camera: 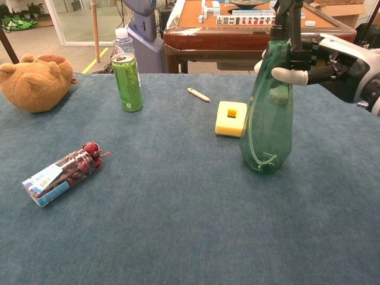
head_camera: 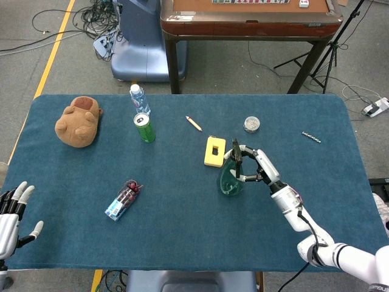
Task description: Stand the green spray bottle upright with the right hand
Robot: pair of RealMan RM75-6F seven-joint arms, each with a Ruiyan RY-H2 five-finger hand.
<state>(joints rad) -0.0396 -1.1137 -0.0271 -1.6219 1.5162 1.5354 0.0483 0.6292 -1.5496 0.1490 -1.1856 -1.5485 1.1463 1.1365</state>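
Observation:
The green spray bottle (camera: 267,124) stands on its base on the blue table, nearly upright with a slight lean; in the head view the bottle (head_camera: 231,176) sits just right of the yellow block. My right hand (camera: 323,59) grips its neck below the black nozzle, fingers wrapped around it, and the same hand (head_camera: 258,168) shows to the bottle's right in the head view. My left hand (head_camera: 12,213) is at the table's near left corner, fingers spread, holding nothing.
A yellow block (camera: 231,118) lies just left of the bottle. A green can (camera: 127,82), a water bottle (camera: 123,40), a plush bear (camera: 34,82), a tube of red items (camera: 62,173), a pencil (camera: 198,94), a small jar (head_camera: 251,124) and a screw (head_camera: 310,137) lie about.

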